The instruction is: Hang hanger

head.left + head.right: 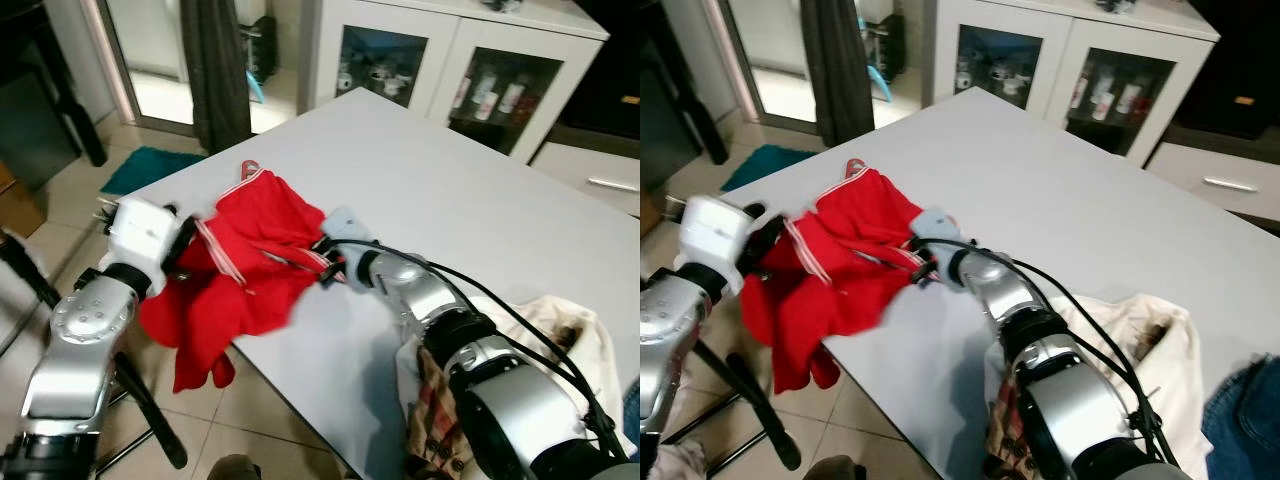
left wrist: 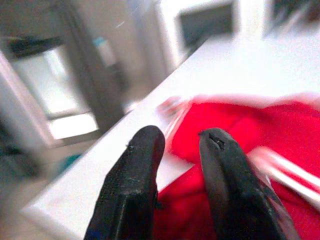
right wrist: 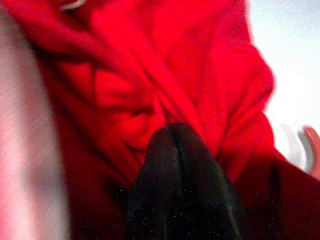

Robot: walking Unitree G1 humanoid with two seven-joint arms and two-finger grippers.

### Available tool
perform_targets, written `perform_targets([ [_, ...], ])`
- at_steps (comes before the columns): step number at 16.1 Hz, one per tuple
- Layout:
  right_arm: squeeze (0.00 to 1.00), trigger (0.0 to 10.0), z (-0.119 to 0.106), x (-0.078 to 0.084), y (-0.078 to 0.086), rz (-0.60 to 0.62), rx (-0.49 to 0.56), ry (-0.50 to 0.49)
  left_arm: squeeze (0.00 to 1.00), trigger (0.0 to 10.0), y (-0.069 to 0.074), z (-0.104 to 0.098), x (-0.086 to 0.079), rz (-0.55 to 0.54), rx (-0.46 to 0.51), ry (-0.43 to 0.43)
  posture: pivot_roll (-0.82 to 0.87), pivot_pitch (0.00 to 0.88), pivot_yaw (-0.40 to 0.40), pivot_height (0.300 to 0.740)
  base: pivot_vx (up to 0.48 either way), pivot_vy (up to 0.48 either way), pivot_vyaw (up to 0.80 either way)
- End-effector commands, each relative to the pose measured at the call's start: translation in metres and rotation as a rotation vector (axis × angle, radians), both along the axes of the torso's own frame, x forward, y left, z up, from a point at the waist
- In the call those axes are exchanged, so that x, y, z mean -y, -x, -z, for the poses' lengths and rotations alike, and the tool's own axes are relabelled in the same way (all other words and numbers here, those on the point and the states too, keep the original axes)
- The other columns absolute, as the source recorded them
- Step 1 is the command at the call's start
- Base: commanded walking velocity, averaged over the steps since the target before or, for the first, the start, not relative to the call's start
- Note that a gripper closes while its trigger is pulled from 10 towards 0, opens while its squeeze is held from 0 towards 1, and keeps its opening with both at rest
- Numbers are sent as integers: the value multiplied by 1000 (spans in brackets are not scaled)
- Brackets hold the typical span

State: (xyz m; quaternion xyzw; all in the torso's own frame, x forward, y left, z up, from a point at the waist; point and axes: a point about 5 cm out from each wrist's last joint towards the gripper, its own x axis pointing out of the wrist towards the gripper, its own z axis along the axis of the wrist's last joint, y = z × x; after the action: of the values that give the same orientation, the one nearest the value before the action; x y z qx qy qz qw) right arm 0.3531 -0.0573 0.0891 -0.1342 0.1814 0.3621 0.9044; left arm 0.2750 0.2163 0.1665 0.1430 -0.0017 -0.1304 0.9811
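Two hands at the table's near corner: right hand clenched into red garment on its hanger; left hand parted, grasping nothing, beside it.

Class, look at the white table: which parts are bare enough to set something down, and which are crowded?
Free: the wide far stretch of the table, between the red garment and the cabinet. Crowded: the near corner, where the garment drapes over the edge, and the near right edge under the cream cloth.
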Motion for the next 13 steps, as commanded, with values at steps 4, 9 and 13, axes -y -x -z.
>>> perform_targets([
  [4, 0, 10000, -33, 18, -19, 162, 104, -198, 0, 10000, 12, 17, 20, 175, -104, 93, 166, 6, -52, 740, 0, 0, 0],
  [9, 0, 10000, -68, 14, -25, 108, 207, -347, 0, 10000, 20, 22, 19, 215, -159, 108, 163, 6, -53, 740, 0, 0, 0],
  [13, 0, 10000, -79, -10, -12, -77, 206, -428, 0, 10000, 32, 29, 29, 323, -185, 73, 179, 7, -66, 740, 0, 0, 0],
])
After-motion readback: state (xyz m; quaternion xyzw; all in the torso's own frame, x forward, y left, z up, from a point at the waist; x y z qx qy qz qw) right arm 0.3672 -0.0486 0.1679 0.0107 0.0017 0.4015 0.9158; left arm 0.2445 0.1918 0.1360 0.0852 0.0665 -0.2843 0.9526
